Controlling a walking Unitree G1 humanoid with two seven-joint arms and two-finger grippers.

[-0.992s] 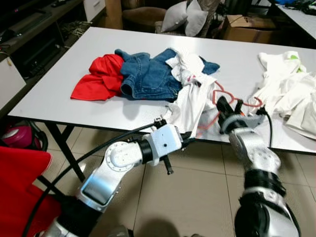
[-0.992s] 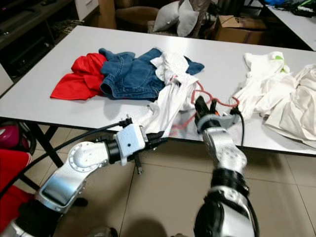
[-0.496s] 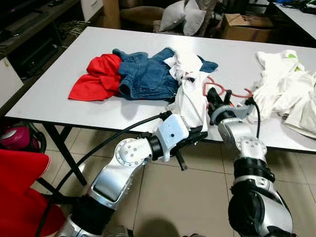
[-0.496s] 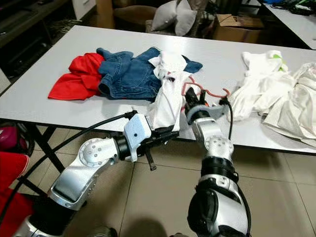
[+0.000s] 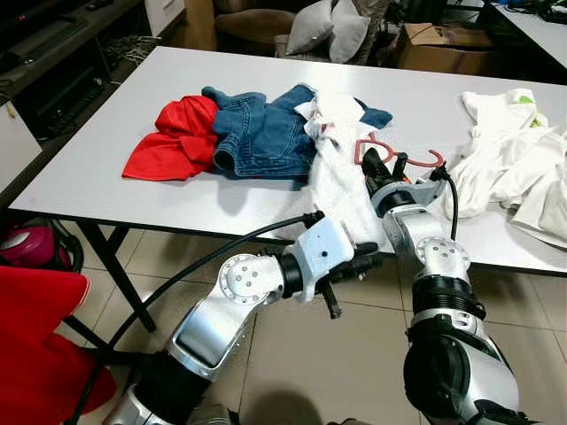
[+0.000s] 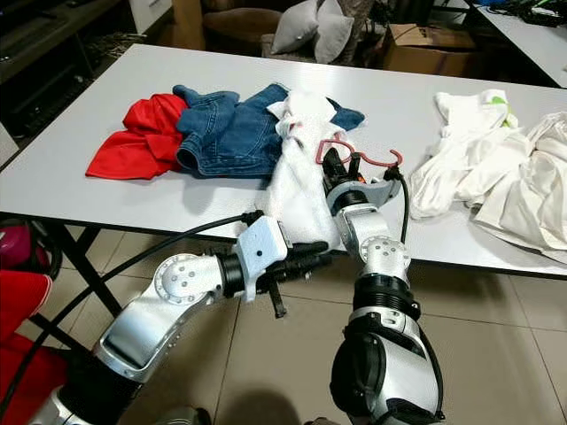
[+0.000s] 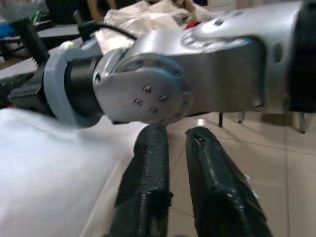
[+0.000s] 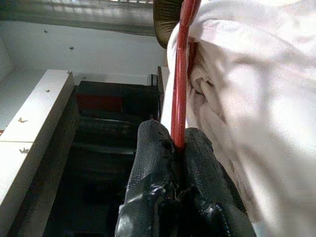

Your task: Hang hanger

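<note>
Red hanger (image 8: 181, 74) between right jaws

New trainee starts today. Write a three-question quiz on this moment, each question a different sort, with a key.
1. True or false: the right gripper is shut on the red hanger.
2. Which garment hangs over the near edge of the table? A) the jeans B) the white shirt C) the red cloth
3. Fill in: the left gripper is below the table's near edge, beside the hanging ____.

Key: 1 true; 2 B; 3 white shirt.
</note>
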